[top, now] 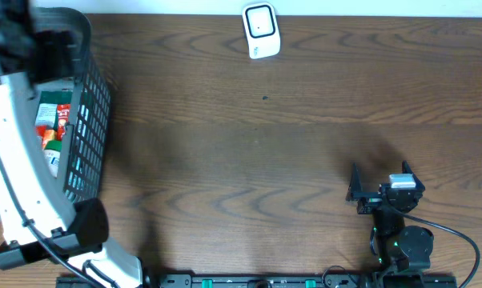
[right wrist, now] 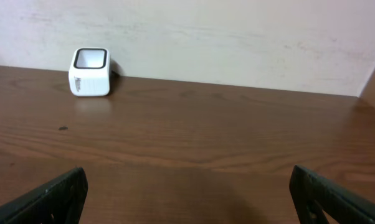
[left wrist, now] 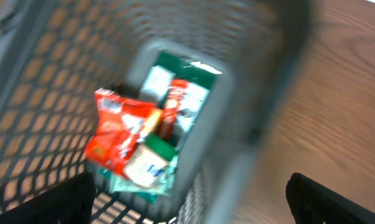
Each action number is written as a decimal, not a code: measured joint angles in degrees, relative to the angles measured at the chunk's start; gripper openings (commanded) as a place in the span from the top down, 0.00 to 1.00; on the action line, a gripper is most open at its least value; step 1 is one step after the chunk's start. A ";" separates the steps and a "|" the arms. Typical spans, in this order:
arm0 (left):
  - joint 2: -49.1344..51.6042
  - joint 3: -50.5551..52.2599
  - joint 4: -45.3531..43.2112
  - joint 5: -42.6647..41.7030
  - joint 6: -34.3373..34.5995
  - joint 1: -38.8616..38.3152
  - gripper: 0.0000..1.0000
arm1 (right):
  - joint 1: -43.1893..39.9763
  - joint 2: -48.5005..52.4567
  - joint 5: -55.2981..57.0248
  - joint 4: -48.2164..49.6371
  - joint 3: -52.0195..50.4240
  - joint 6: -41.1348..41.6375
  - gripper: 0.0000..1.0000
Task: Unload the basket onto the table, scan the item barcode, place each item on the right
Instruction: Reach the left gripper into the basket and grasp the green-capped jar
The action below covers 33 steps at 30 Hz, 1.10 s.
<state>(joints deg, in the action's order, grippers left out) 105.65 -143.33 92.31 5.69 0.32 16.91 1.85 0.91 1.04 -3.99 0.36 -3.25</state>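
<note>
From overhead, the basket stands at the table's left edge, and the white left arm reaches over it and covers most of what it holds; only a strip of red and green wrapping shows past the arm. The left wrist view looks straight down into the basket and shows what is hidden from above: a crinkled, glossy red packet lies on top of flat green-and-white packs, all heaped together on the basket floor. The picture is blurred, so no label or barcode can be read. The basket is dark grey plastic with walls of open lattice and a solid rim. The left claw hangs above the heap with its two dark fingers at the bottom corners of the view, spread wide and holding nothing. The scanner shows from overhead as a small white rounded block with a dark window, at the far edge of the table and well apart from the basket. The right wrist view alone shows it from the side, a squat, smooth cube with its dark-rimmed window on top, set against a pale, scuffed wall. The right claw sits low over the near right part of the table, its black fingers fully apart and empty. The table is dark brown wood with a long, wavy grain and a faint sheen.
</note>
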 measured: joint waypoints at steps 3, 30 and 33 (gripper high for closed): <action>-0.46 1.18 0.02 -1.66 1.01 5.49 0.02 | 0.00 0.00 0.00 0.00 0.02 0.00 0.01; -1.27 41.42 -14.71 -7.89 1.36 17.11 0.02 | 0.00 0.00 0.00 0.00 0.00 0.00 0.01; -1.27 45.90 -19.50 -8.00 1.36 17.11 0.02 | 0.00 0.00 0.00 0.00 0.00 0.00 0.01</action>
<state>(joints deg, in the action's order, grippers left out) 104.38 -97.43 72.82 -2.31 1.67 34.02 1.85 0.91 1.04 -3.99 0.36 -3.25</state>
